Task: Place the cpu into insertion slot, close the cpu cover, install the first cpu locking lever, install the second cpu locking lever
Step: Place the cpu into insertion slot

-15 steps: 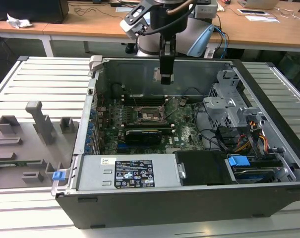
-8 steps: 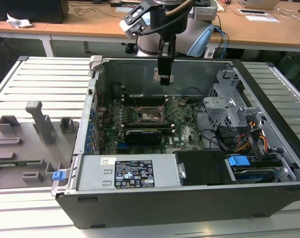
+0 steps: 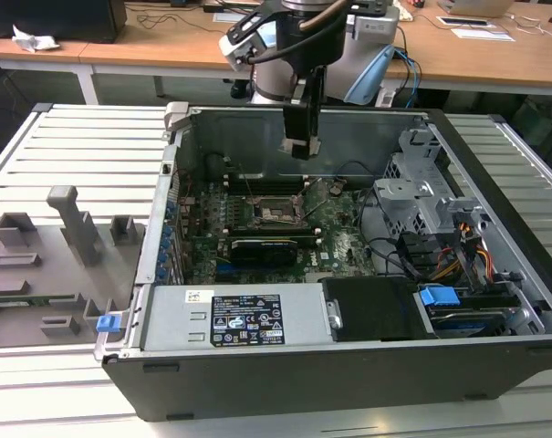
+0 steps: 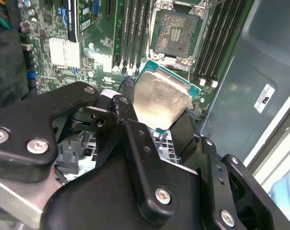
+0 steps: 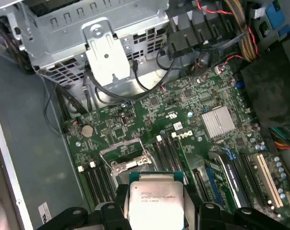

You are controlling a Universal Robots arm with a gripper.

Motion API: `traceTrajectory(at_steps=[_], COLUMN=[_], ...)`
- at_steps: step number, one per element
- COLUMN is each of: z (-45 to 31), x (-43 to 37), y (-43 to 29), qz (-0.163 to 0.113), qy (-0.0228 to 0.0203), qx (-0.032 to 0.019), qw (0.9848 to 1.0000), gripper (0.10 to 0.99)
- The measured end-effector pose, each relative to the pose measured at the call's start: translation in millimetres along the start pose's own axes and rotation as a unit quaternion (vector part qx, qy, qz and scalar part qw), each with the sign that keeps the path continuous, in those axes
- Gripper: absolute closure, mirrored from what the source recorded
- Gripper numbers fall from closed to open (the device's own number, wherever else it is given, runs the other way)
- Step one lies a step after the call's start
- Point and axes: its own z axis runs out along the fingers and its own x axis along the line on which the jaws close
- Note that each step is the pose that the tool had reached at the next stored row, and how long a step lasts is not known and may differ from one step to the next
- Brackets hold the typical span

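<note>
Chip [image 4: 161, 98] held over socket [image 4: 176, 33]
The chip is clamped in the claw [image 4: 156, 108]; the socket lies uncovered below it.

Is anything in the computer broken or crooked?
Nothing looks broken or crooked. The cpu is not loose: the jaws grip it by its edges above the green board. The insertion slot is empty with its middle uncovered, which just looks like a place waiting for the chip.
</note>
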Motion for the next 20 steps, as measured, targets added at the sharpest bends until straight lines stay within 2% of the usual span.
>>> traceTrajectory(at_steps=[1, 6, 8, 9, 11, 12, 13, 15, 17, 18, 20], z=[0.4, 6.5, 8.4, 9.5, 11.9, 12.7, 13.8, 15.8, 18.2, 18.6, 20.0], x=[0.0, -0.1, -0.1, -0.3, -0.9, -1.1, -1.1, -1.2, -1.2, -1.2, -1.2], y=[0.0, -0.6, -0.7, -1.0, -2.6, -3.0, -3.2, -3.4, -3.6, -3.6, -3.7], qz=[0.011, 0.027, 0.048, 0.065, 0.065, 0.059, 0.040, 0.008, -0.028, -0.036, -0.070], qy=[-0.0010, -0.0028, -0.0050, -0.0066, -0.0061, -0.0055, -0.0040, -0.0012, 0.0020, 0.0026, 0.0055], qx=[-0.0001, -0.0003, -0.0005, -0.0006, -0.0003, -0.0002, 0.0002, 0.0008, 0.0014, 0.0016, 0.0022], qw=[0.9999, 0.9996, 0.9988, 0.9978, 0.9979, 0.9982, 0.9992, 1.0000, 0.9996, 0.9993, 0.9976], gripper=[0.545, 0.545, 0.545, 0.545, 0.545, 0.545, 0.545, 0.545, 0.545, 0.545, 0.545])
